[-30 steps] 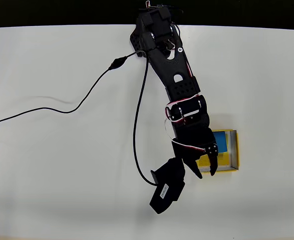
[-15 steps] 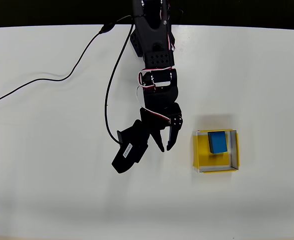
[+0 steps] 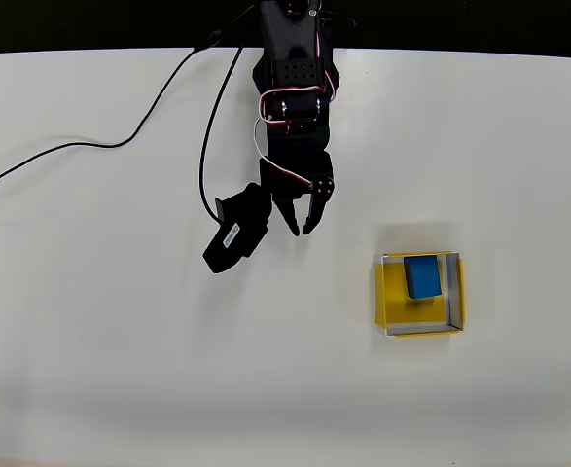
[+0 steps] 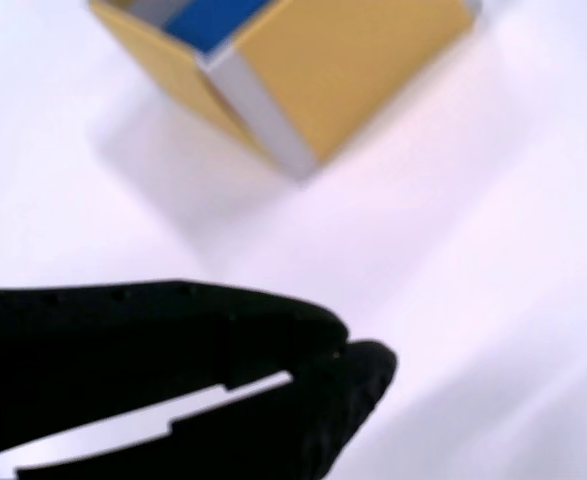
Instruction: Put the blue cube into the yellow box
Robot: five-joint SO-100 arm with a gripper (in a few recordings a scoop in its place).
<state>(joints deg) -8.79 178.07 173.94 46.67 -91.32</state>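
Note:
The blue cube (image 3: 422, 277) lies inside the yellow box (image 3: 392, 304), against its upper wall, at the right of the overhead view. My black gripper (image 3: 302, 232) hangs over bare table up and to the left of the box, well apart from it, with its fingertips together and nothing between them. In the wrist view the box's yellow outer wall (image 4: 343, 70) fills the top, with a strip of the blue cube (image 4: 213, 18) showing inside. My dark fingers (image 4: 223, 340) meet at the bottom of that view.
A black cable (image 3: 120, 142) runs from the arm's base across the upper left of the white table (image 3: 120, 341). The wrist camera housing (image 3: 231, 233) sticks out to the left of the gripper. The table's far edge meets a dark band at the top.
The arm has pulled back from above the yellow box, up and to the left toward its base. The blue cube stays in the box. The fingers have closed together.

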